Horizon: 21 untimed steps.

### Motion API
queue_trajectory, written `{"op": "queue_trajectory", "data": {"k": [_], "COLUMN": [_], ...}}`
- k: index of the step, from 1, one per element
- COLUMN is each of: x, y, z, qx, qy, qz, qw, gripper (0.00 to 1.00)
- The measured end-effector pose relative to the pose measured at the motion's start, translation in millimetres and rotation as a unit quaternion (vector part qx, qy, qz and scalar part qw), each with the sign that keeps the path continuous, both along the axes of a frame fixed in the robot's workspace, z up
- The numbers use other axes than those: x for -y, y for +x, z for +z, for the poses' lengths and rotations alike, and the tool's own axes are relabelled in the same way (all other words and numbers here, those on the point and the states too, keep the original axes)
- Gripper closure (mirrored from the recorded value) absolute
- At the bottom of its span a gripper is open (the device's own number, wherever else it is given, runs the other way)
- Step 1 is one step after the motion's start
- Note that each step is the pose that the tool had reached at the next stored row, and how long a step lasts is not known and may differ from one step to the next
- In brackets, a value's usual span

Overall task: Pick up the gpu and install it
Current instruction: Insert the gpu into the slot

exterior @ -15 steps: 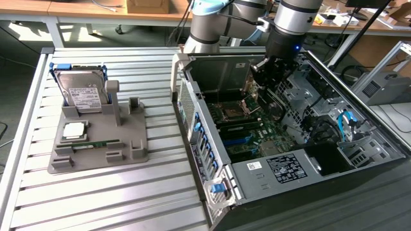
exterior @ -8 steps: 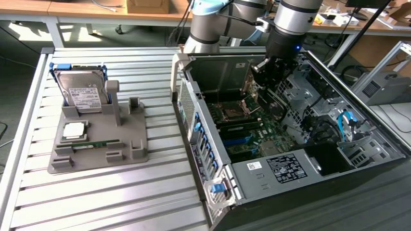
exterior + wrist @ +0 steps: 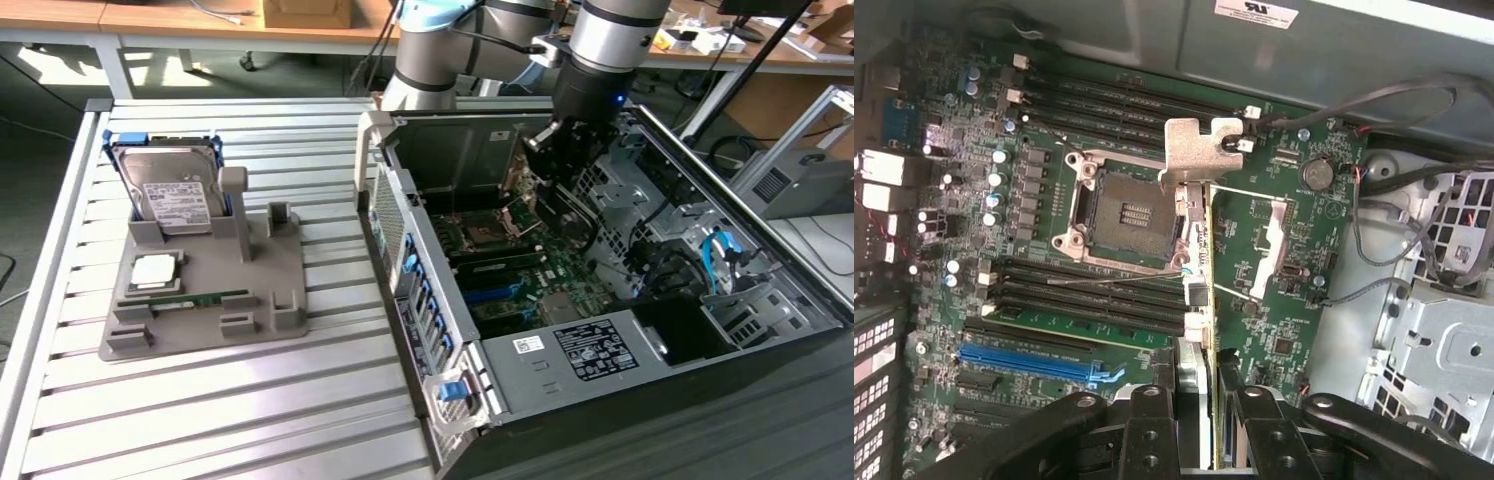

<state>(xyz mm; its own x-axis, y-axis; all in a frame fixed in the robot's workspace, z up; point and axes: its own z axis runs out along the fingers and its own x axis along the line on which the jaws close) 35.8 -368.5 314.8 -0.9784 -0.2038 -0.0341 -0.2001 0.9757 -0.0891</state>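
Observation:
In the wrist view the gpu is edge-on, a thin card with its silvery bracket at the far end. My gripper is shut on the card's near end, one black finger on each side. The card hangs above the green motherboard, beside the CPU socket, with a blue slot off to one side. In the exterior view my gripper reaches down into the open computer case, and the gpu shows at its tip near the back wall.
A grey holder on the slatted table at the exterior view's left carries a hard drive, a processor chip and a green memory stick. Cables and a metal drive cage crowd the case beside the board.

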Motion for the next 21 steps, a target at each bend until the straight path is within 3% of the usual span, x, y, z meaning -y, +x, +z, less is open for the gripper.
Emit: {"op": "queue_trajectory", "data": {"k": [21], "x": [0.0], "y": [0.0], "z": [0.0], "qx": [0.0], "qy": [0.0], "qz": [0.053], "qw": [0.9986], "gripper": [0.73]}}
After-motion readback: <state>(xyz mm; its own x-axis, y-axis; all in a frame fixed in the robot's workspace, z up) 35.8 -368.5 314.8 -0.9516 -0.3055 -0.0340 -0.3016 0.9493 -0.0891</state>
